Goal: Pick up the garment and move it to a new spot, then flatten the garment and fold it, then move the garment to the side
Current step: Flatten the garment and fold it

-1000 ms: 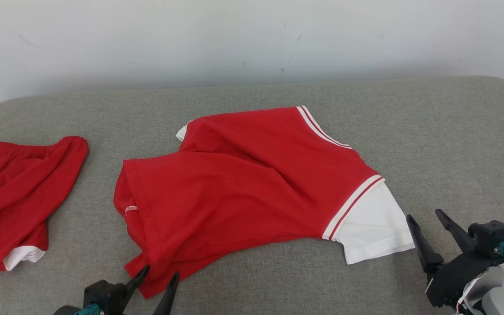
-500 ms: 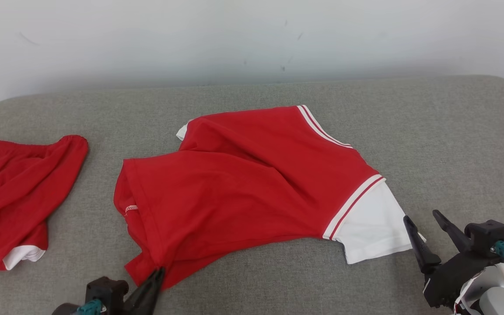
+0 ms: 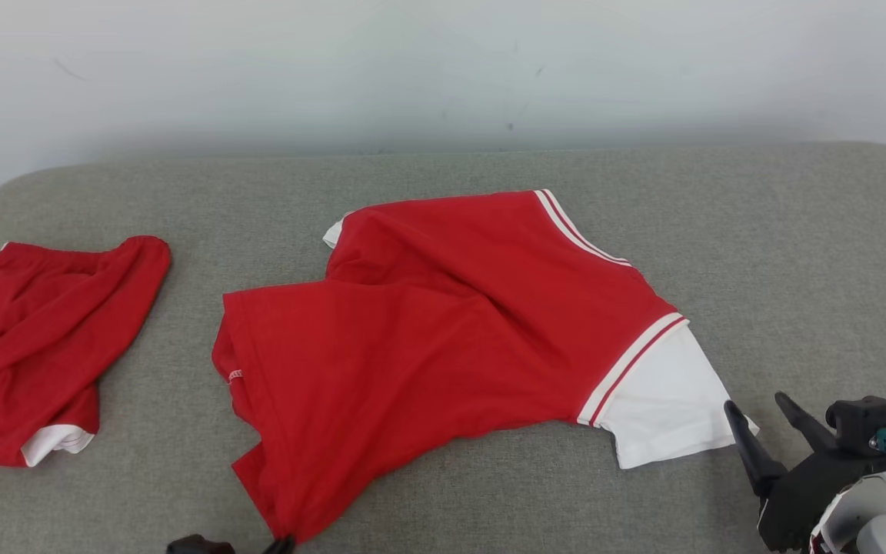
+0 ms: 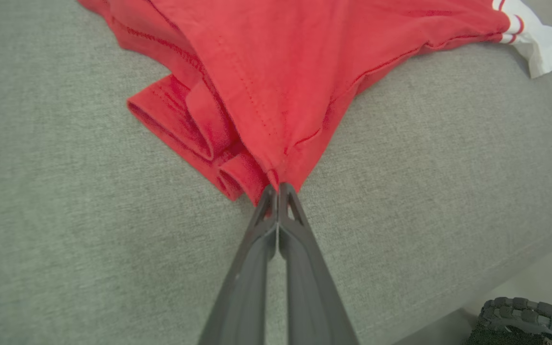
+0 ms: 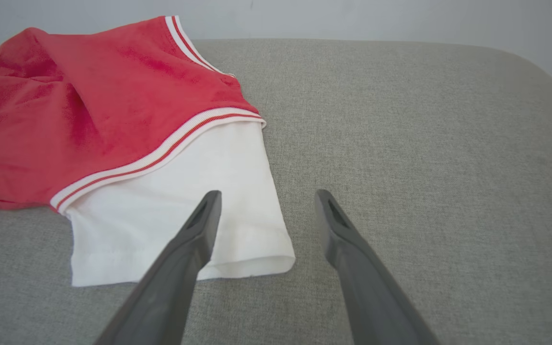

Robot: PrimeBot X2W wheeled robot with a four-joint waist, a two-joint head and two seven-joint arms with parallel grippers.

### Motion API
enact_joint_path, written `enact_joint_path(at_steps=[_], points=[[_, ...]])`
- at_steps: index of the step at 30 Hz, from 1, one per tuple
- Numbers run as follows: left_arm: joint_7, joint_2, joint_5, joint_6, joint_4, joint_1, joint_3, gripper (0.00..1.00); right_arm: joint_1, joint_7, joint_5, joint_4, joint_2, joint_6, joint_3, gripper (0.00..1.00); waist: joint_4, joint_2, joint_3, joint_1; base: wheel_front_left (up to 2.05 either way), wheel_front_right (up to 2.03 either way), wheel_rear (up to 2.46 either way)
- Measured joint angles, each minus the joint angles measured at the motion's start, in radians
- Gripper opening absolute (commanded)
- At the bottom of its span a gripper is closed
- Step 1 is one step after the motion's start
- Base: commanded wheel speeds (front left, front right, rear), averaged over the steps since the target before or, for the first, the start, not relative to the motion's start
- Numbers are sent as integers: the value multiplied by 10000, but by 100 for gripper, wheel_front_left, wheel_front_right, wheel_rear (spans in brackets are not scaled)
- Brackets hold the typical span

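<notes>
My left gripper [image 4: 278, 188], with its two long dark fingers, sat at the bottom edge of the head view. Its fingers were pressed together on a corner of the red fabric garment [image 4: 276, 72]. My right gripper [image 3: 757, 404], black with a pale forearm [image 3: 862, 504] behind it, was at the lower right, its fingers [image 5: 194, 239] spread wide apart and tilted up and leftwards.
</notes>
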Motion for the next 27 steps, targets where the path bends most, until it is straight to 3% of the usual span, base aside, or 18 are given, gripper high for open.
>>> enact_joint_path(at_steps=[7,14,27], points=[[42,115,-217,86,-52,59,439,0,320,761,127,305,31,-21,215,100,216,1,-83,0,0,0,0],[132,52,-253,84,-199,162,433,0,161,1143,-27,581,6,-257,359,100,346,0,-125,0,0,0,0],[115,4,-629,88,-196,430,558,0,140,1450,466,-157,-125,-27,107,100,381,0,-211,0,0,0,0]])
